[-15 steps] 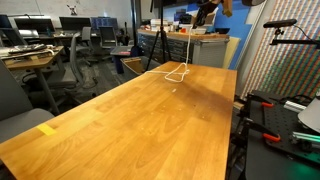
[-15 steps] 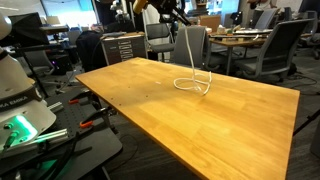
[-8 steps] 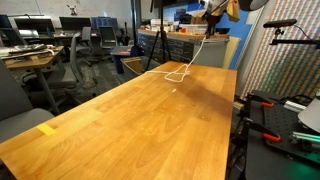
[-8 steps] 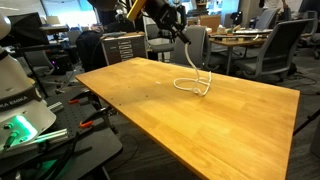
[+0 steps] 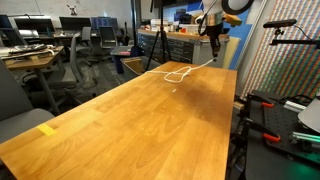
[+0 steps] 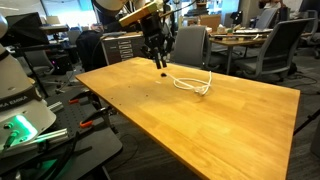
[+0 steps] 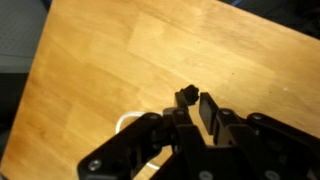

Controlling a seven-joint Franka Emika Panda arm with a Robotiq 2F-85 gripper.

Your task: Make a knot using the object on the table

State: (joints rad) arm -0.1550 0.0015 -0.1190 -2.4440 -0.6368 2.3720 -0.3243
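Judged mid-task: cord [image 6: 190, 84] looped, no knot yet. Lay on the table [image 6: 200, 130] except for one end, still in the air beside and below the gripper [image 6: 161, 65], apparently just let go. Stretched lengthwise away from the jaws, other end too small to place. Jaws were slightly parted. Needed next: regrasping an end, threading it through.

light: bright, even indoor | glare: faint on table [image 5: 150, 120] | wrist view: soft, perhaps motion-blurred
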